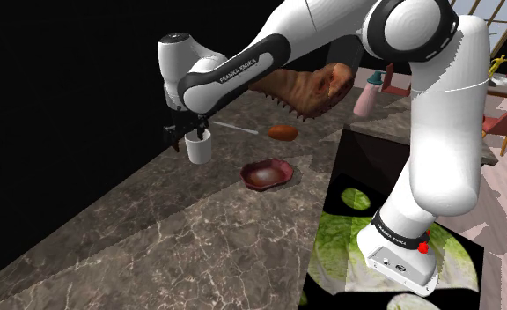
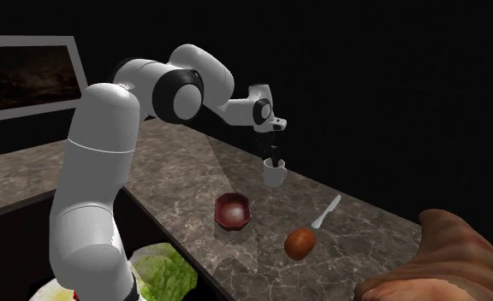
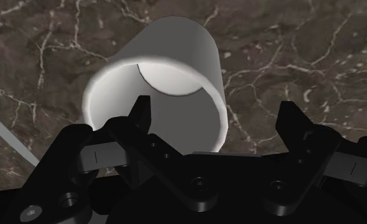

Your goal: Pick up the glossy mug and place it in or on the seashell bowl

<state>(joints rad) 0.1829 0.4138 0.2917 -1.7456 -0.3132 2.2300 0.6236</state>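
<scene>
A plain white mug (image 1: pixel 199 149) (image 2: pixel 274 174) stands upright on the dark marble counter (image 1: pixel 155 238), near its far edge. My gripper (image 1: pixel 193 135) (image 2: pixel 275 159) hangs straight over it, open. In the wrist view the mug (image 3: pixel 176 63) lies right under the gripper (image 3: pixel 215 108): one finger (image 3: pixel 139 114) dips inside the rim, the other (image 3: pixel 294 124) is outside, and the mug's wall sits between them unclasped. The dark red scalloped bowl (image 1: pixel 267 173) (image 2: pixel 233 209) rests on the counter a short way from the mug, toward the stand.
An orange-brown round item and a separate white-grey knife lie past the bowl. A large brown lump (image 1: pixel 306 88) (image 2: pixel 433 256) and a pink bottle (image 1: pixel 366 95) stand further off. A black area lies beyond the counter's far edge.
</scene>
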